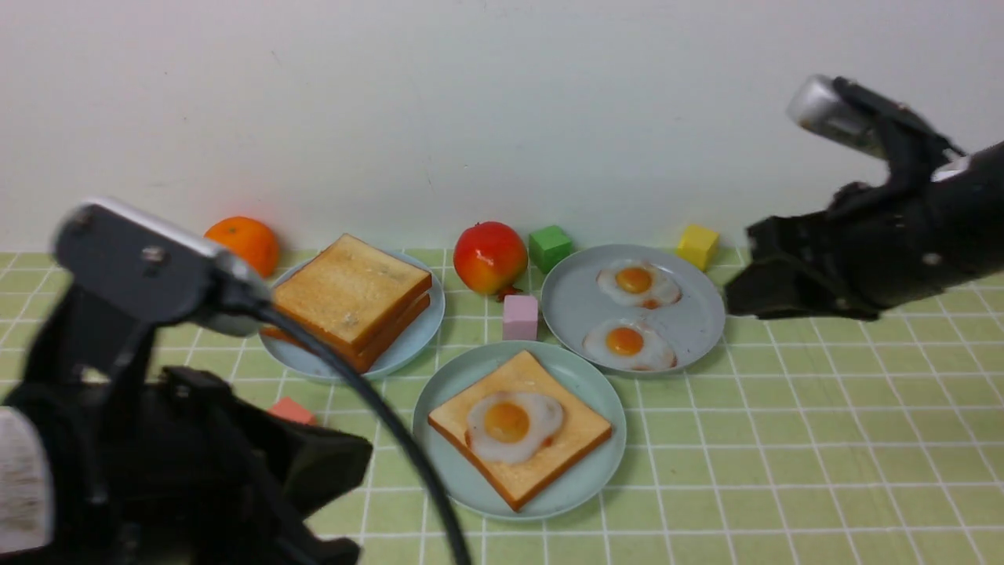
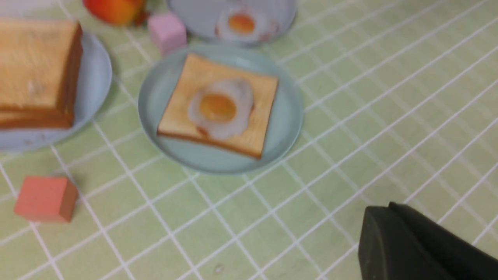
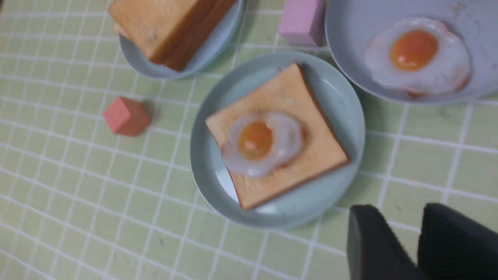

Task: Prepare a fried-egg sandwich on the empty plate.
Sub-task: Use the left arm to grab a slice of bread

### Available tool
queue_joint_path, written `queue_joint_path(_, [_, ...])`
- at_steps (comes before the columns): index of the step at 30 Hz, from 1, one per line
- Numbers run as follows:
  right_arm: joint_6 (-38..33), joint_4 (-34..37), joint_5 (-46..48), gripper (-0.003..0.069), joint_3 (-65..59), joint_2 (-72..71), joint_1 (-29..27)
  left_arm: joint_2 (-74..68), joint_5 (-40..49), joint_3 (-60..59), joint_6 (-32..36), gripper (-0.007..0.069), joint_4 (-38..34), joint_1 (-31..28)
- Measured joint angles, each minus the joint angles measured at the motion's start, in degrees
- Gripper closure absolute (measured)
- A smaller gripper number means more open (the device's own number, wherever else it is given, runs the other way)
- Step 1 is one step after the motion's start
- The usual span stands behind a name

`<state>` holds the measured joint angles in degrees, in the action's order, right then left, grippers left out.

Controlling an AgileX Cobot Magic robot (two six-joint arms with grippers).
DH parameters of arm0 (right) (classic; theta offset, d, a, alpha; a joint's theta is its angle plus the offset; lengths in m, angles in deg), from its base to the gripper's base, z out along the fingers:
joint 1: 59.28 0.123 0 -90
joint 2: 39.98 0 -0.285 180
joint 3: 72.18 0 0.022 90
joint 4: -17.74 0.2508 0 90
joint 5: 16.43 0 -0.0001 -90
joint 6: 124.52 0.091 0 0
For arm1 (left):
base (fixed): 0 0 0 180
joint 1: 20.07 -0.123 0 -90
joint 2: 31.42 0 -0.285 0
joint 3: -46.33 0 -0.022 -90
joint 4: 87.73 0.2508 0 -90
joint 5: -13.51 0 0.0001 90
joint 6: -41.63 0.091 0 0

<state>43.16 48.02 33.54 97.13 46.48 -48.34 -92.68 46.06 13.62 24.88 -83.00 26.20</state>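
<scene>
The empty plate (image 1: 604, 459), mint-teal, lies front and centre and carries one toast slice (image 1: 569, 447) with a fried egg (image 1: 514, 424) on top; no slice covers the egg. The same plate (image 2: 288, 116) (image 3: 344, 97) shows in both wrist views. Two more toast slices (image 1: 349, 298) are stacked on a light blue plate (image 1: 420, 333) behind it to the left. My left gripper (image 1: 349, 463) is shut and empty, raised at the front left, its tip (image 2: 379, 217) over bare cloth. My right gripper (image 1: 741, 290) hangs raised at the right with its jaws apart and nothing between them (image 3: 400, 212).
A grey-blue plate (image 1: 698, 314) at the back right holds two fried eggs (image 1: 637, 284). An orange (image 1: 245, 242), an apple (image 1: 489, 256) and green (image 1: 549, 247), yellow (image 1: 697, 246), pink (image 1: 520, 316) and red (image 1: 292, 410) cubes stand around the plates on the green checked cloth.
</scene>
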Motion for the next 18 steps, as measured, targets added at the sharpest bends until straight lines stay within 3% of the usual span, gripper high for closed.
queue_joint_path(3, [6.0,-10.6,7.5,0.0606,0.0,-9.2,1.3,-8.1,0.3,2.5,-0.4,0.0638,0.5,-2.5])
queue_joint_path(4, [6.0,-11.2,7.5,0.0613,0.0,-9.8,1.3,-8.6,0.3,2.8,-0.4,0.0638,0.5,-2.9])
queue_joint_path(6, [9.4,-16.1,10.5,0.0662,-0.1,-16.2,3.0,-14.9,0.9,6.7,0.6,0.0638,-0.4,-7.9])
queue_joint_path(14, [10.0,-18.1,11.4,0.0661,-0.1,-32.3,7.8,-37.0,2.8,21.9,17.8,0.0638,-10.7,-24.4])
queue_joint_path(18, [9.2,-18.1,11.8,0.0658,-0.1,-35.1,8.4,-44.0,2.9,28.7,21.3,0.0638,-12.0,-27.5])
